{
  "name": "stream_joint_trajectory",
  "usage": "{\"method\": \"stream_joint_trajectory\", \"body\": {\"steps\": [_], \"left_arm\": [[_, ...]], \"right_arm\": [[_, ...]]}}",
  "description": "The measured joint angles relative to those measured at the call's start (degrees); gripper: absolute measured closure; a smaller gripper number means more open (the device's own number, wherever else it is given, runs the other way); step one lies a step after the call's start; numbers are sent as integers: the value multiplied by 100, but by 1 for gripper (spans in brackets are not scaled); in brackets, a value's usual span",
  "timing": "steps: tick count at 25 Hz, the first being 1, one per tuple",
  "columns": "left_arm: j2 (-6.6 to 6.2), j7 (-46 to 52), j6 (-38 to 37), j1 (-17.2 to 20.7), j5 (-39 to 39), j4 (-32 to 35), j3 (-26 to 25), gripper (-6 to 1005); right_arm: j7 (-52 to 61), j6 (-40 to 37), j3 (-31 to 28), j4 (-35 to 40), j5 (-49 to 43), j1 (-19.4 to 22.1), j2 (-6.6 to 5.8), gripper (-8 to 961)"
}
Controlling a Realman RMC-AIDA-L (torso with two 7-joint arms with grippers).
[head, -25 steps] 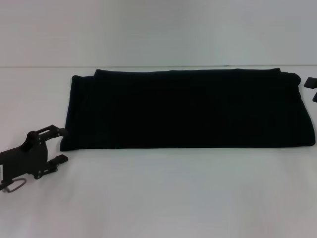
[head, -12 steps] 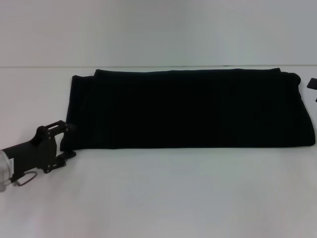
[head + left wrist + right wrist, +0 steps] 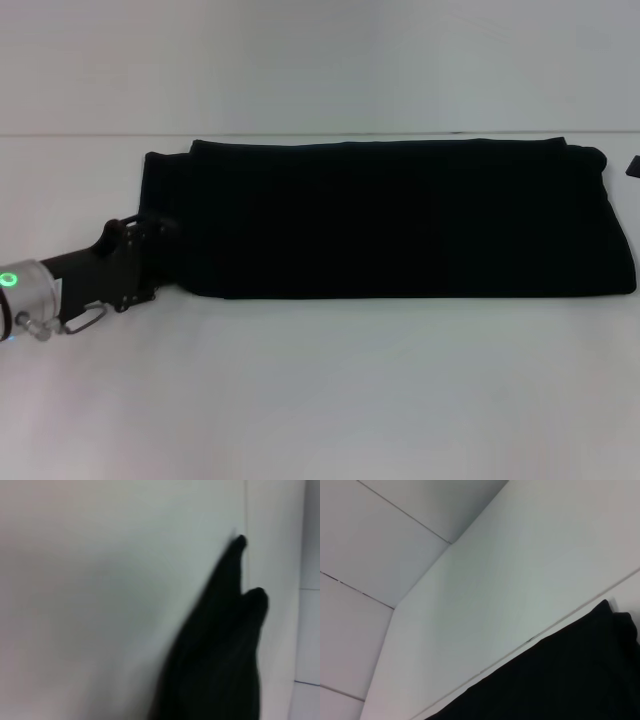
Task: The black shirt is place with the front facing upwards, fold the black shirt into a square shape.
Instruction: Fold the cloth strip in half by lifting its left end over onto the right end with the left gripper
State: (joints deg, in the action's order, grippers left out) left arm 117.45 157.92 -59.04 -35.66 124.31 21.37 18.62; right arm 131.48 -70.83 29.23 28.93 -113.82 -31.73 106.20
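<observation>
The black shirt [image 3: 390,220] lies on the white table [image 3: 330,400] as a long folded band running left to right, plain black side up, with no lettering showing. My left gripper [image 3: 152,250] is at the shirt's near left corner, dark against the dark cloth, and it hides that corner. The left wrist view shows a stretch of the shirt [image 3: 220,655] close up. Only a small dark piece of my right gripper [image 3: 634,166] shows at the right edge, just beyond the shirt's far right end. The right wrist view looks along the shirt [image 3: 560,680] toward the wall.
A pale wall stands behind the table's far edge [image 3: 320,134]. Bare white tabletop lies in front of the shirt and to its left.
My left gripper has moved right and away from me, from the bare table onto the shirt's near left corner. The right gripper has slid further out of the picture to the right.
</observation>
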Motion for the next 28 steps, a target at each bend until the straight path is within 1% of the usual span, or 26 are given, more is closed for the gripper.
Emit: {"method": "stream_joint_trajectory", "body": {"steps": [2, 4, 7, 9, 14, 16, 19, 23, 25, 28], "left_arm": [[26, -199, -22, -54, -106, 18, -29, 250], [43, -645, -249, -62, -510, 33, -49, 250], [39, -1258, -615, 15, -1169, 39, -49, 250], [16, -1352, -631, 79, -1306, 38, -11, 250], [-13, -779, -245, 210, -604, 19, 63, 250], [-14, -733, -350, 275, -542, 45, 46, 250], [-12, -699, -698, 383, -541, 123, 37, 250], [18, -622, -1032, 505, -537, 184, 40, 250], [22, -540, -1075, 543, -495, 194, 57, 250], [26, -373, -919, 550, -350, 184, 71, 250]], "right_arm": [[0, 0, -11, 7, 0, -4, -1, 249], [0, 0, -15, 9, 0, -7, -2, 249], [0, 34, -24, 6, 0, -19, -3, 250], [0, 94, -25, -2, 0, -31, -3, 250], [0, 165, 4, -6, 0, -50, -4, 250], [0, 180, 5, -8, 0, -51, -4, 249], [0, 190, -8, -10, 0, -53, -4, 249], [0, 198, -17, -11, 0, -44, -3, 250], [0, 224, -17, -11, 0, -39, -3, 250], [0, 246, -16, -11, 0, -38, -3, 250]]}}
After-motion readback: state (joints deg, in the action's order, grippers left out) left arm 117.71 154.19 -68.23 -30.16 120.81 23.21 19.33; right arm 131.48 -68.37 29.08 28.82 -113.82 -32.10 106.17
